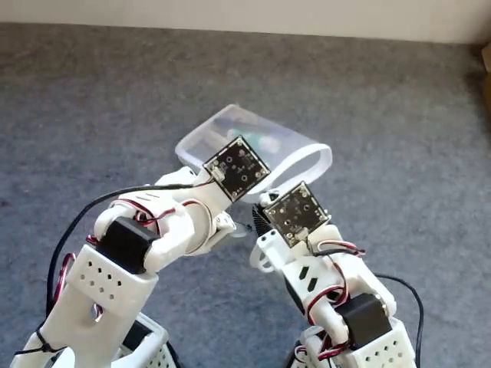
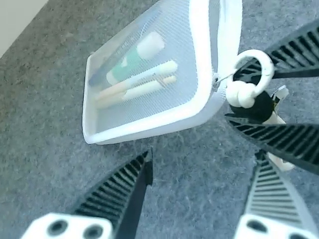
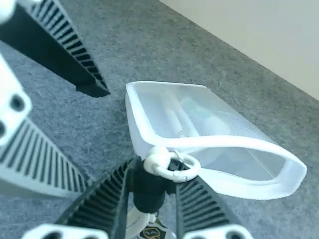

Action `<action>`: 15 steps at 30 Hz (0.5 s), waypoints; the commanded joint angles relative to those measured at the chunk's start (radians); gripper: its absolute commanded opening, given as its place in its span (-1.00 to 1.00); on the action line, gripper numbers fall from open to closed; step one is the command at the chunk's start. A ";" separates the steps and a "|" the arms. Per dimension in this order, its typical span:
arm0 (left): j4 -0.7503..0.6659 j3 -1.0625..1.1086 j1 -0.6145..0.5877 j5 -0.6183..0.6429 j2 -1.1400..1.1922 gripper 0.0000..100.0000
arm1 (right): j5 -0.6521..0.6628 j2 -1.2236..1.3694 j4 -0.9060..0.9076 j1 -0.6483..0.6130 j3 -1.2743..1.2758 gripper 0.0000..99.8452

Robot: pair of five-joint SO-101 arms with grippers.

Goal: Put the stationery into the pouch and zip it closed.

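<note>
Your right gripper (image 3: 154,180) is clamped on the zip pull (image 3: 172,164) at the pouch (image 3: 224,132) end. The pouch's open end is held up off the surface (image 1: 92,115), mouth gaping, pens (image 2: 137,84) inside. Zip track runs away from you. Left gripper (image 2: 204,157) is spread apart, just beside the pouch.

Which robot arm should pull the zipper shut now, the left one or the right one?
Right, probably. The right gripper is shut on the zipper pull at the pouch's open end. The left gripper is open beside the pouch, touching nothing; it might steady the pouch.
</note>
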 commanded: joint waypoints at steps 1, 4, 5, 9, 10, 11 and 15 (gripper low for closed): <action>-0.078 0.030 0.008 -0.006 -0.028 -0.40 | 0.008 -0.018 0.002 0.012 -0.082 -0.99; -0.137 0.077 0.008 -0.002 -0.028 -0.40 | 0.006 -0.051 0.007 0.008 -0.082 -0.99; -0.160 0.094 0.008 -0.002 -0.028 -0.40 | 0.006 -0.074 0.007 0.007 -0.079 -0.99; -0.242 0.147 0.008 0.035 -0.028 -0.40 | 0.003 -0.182 0.008 0.007 -0.077 -0.99; -0.258 0.150 0.008 0.058 -0.028 -0.40 | 0.003 -0.200 0.005 0.007 -0.074 -0.99; -0.264 0.150 0.008 0.075 -0.028 -0.40 | 0.005 -0.211 0.004 0.007 -0.073 -0.99; -0.285 0.148 0.012 0.118 -0.028 -0.40 | 0.003 -0.213 0.004 0.007 -0.071 -0.99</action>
